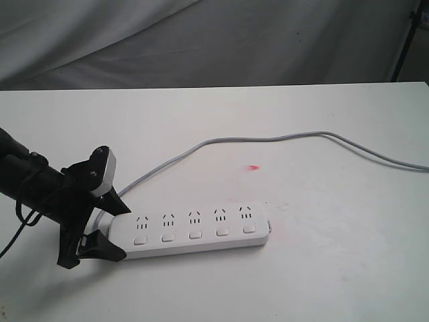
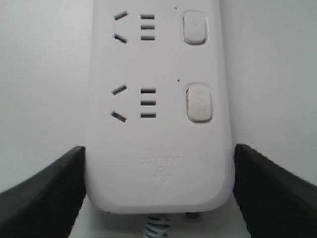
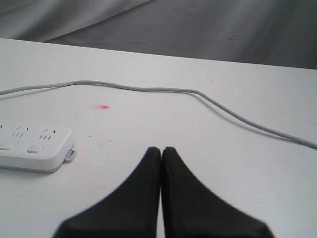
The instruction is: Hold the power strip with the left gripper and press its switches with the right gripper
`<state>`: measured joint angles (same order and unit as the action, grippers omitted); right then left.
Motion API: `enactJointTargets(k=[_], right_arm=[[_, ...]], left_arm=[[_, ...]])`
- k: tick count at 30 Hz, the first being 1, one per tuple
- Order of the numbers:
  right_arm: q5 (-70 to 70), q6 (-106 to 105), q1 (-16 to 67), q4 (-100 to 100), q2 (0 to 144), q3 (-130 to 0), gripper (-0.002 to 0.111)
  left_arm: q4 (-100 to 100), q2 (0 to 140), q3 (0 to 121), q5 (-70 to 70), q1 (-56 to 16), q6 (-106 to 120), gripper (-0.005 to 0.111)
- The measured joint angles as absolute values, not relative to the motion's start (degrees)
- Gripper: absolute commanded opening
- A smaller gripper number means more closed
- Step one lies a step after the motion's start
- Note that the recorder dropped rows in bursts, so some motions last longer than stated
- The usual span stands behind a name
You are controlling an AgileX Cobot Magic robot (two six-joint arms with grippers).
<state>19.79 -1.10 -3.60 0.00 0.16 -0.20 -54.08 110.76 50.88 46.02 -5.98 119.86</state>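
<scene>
The white power strip [image 1: 191, 231] lies flat on the table, its five switches [image 1: 194, 235] in a row below the outlets. My left gripper [image 1: 119, 228] straddles the strip's cord end, one black finger on each long side. In the left wrist view the strip [image 2: 158, 148] fills the gap between the fingers [image 2: 44, 193], which touch both its edges; two switches [image 2: 199, 101] show. My right gripper [image 3: 161, 148] is shut and empty, above bare table, apart from the strip's far end [image 3: 34, 146]. It is out of the exterior view.
The grey cord [image 1: 268, 139] curves from the strip's left end across the table to the right edge. A small red mark [image 1: 253, 167] sits on the white table [image 1: 322, 268] behind the strip. Grey cloth [image 1: 201, 40] hangs behind.
</scene>
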Motion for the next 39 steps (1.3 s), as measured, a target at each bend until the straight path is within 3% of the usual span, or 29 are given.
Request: enactJointTargets(k=[30,39], right_arm=[[19.47,-1.10,-3.60,0.00,0.16,-0.20,0.000],[-4.23,-1.10,-3.60,0.00,0.16,-0.20,0.000]], left_arm=[[-54.18,110.76,50.88,45.88,-5.98,119.86,0.000],[-54.22,110.76,50.88,45.79,-5.98,119.86,0.000]])
